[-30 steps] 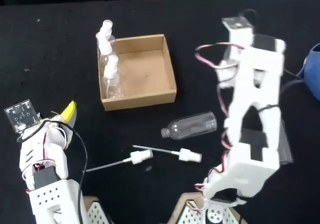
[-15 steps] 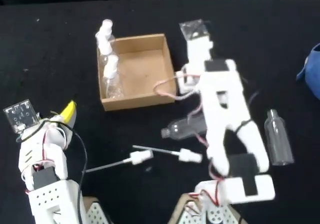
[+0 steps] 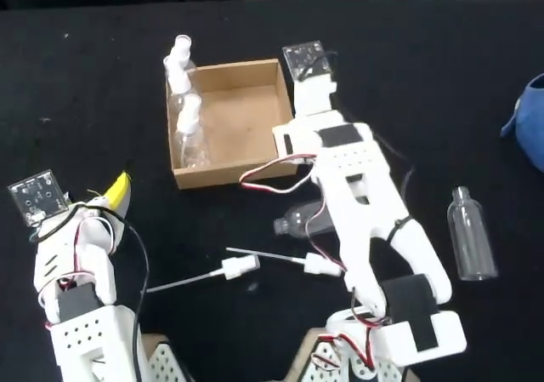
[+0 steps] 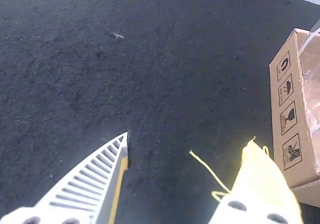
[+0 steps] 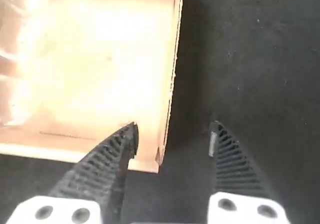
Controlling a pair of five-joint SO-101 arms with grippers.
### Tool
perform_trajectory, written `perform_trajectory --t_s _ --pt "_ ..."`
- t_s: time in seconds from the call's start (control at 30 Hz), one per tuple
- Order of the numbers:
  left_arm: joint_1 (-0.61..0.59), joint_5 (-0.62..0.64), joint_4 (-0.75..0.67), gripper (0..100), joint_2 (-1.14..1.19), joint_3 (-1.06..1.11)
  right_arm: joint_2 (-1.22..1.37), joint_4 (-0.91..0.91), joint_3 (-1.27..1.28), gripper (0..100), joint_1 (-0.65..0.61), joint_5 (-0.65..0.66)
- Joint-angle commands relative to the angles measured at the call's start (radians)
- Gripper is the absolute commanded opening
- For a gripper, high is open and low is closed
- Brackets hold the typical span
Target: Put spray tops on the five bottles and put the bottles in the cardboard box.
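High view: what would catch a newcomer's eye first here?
The white right arm stretched across the table, its open right gripper over the right wall of the cardboard box. Next, three capped bottles in the box, and two loose spray tops on the table.

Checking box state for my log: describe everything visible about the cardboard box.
The cardboard box is a shallow, open-topped square tray of brown card, flat on the black table. Three clear bottles with white spray tops rest along one side wall; its remaining floor is bare. The open right end effector hangs over the opposite wall, a finger either side. Symbols are printed on one outer side.
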Motion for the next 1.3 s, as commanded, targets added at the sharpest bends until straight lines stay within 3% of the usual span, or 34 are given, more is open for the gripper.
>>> perform_trajectory --t_s 0.0,0.57,0.77,1.27 --pt "0.002 -0.002 -0.020 24 -0.014 -0.012 -0.065 -0.100 0.031 17.3 -0.009 0.002" --pt "-0.001 -0.002 -0.020 24 -0.014 -0.012 -0.064 -0.307 0.220 16.8 -0.006 0.003" --pt "-0.004 -0.002 -0.020 24 -0.014 -0.012 -0.064 -0.308 0.237 8.0 -0.005 0.003" --pt "-0.007 -0.002 -0.020 24 -0.014 -0.012 -0.074 -0.267 0.252 7.4 -0.003 0.003"
